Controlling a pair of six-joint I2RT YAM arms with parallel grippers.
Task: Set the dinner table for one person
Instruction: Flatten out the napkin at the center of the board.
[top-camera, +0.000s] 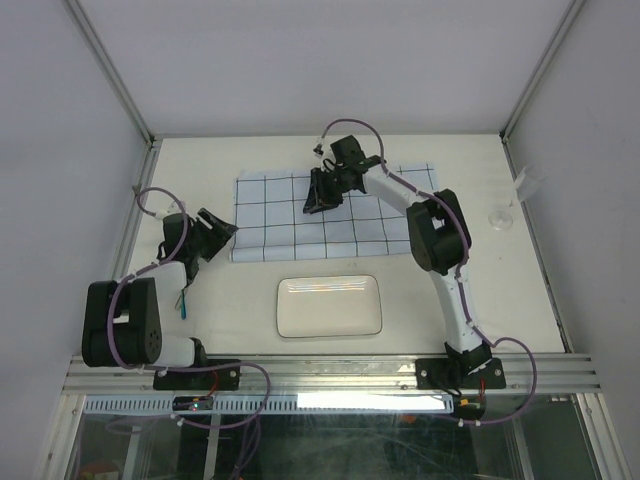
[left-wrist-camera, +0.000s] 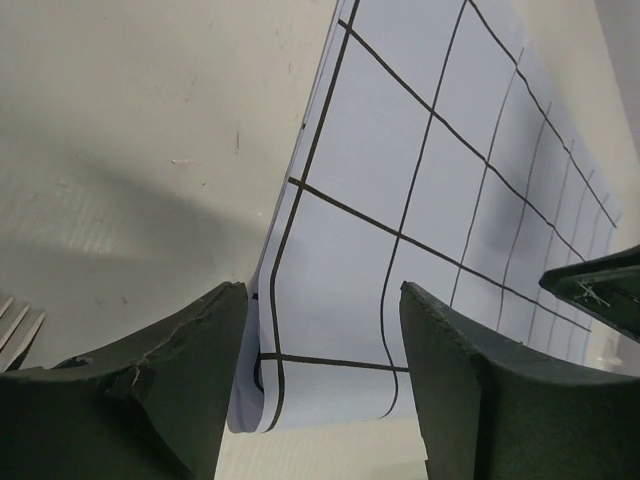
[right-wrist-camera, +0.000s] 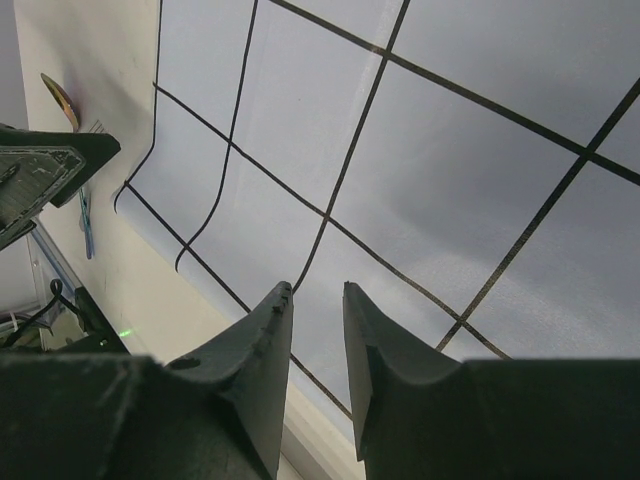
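The dinner table (top-camera: 190, 175) is a cream-white top. On it lies a pale-blue cloth (top-camera: 345, 222) with dark grid lines. A white rectangular plate (top-camera: 330, 306) sits in front of the cloth. My left gripper (top-camera: 220, 232) is at the cloth's near-left corner. In the left wrist view it (left-wrist-camera: 322, 290) stands open, and the curled cloth corner (left-wrist-camera: 262, 400) lies below the wide gap. My right gripper (top-camera: 316, 203) hovers over the cloth's far middle. Its jaws (right-wrist-camera: 316, 288) stand a narrow gap apart with nothing between them.
Cutlery (top-camera: 183, 298) lies on the table beside the left arm, and fork tines (left-wrist-camera: 15, 322) show in the left wrist view. A clear glass (top-camera: 499, 216) stands at the right. Aluminium rails and white walls border the table.
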